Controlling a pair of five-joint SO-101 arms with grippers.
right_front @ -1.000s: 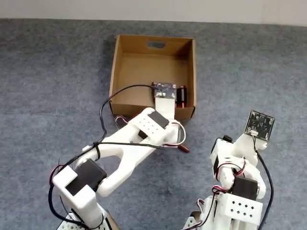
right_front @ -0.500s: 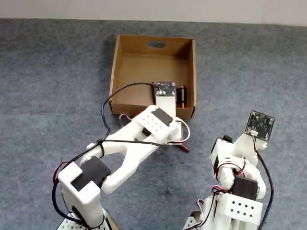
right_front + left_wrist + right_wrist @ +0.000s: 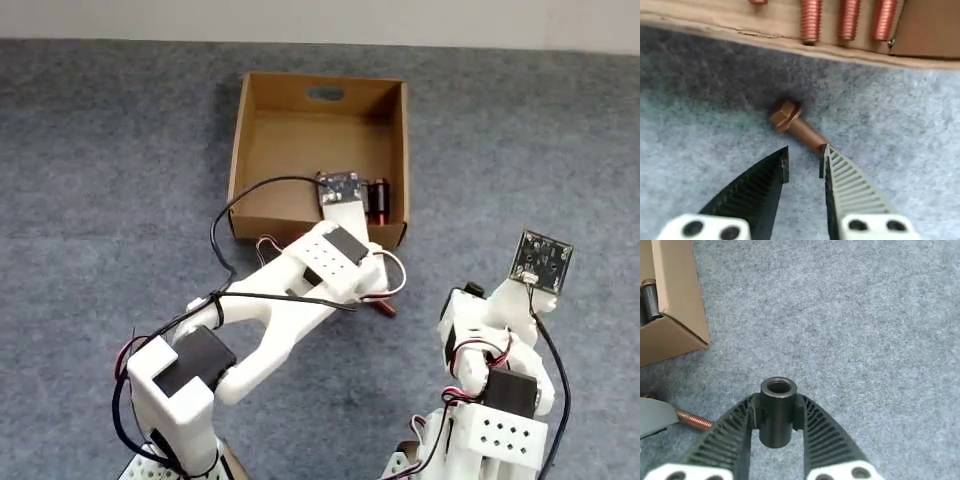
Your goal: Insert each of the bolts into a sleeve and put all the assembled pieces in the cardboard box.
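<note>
- Copper-brown, with a flanged hex head and a smooth shank: that is the loose bolt [image 3: 789,119], lying on its side on the grey carpet [image 3: 700,100] just outside the wall of the cardboard box [image 3: 925,30].
- My left gripper [image 3: 805,150] hangs over that bolt, its jaws parted by a narrow gap with nothing between them.
- The pale finger's tip covers the shank partway along, and I cannot tell whether it touches. The black finger ends short of the head, apart from it.
- My right gripper [image 3: 776,401] is clamped on the sleeve [image 3: 775,427] — a short, matt black cylinder standing upright between the ribbed fingers, its round bore open toward my wrist camera.
- The sleeve's top rim stands clear of the fingertips, and the carpet lies below it.
- In my right wrist view the bolt's threaded tail shows on the carpet near the box's corner, beside the pale finger of the other gripper.
- From above, the box is open-topped, with an oval cut-out in its far wall.
- Finished pieces [image 3: 378,200] — dark bodies with copper showing — lie in its near right corner against the wall. My left wrist view catches their threaded copper ends side by side inside that wall.
</note>
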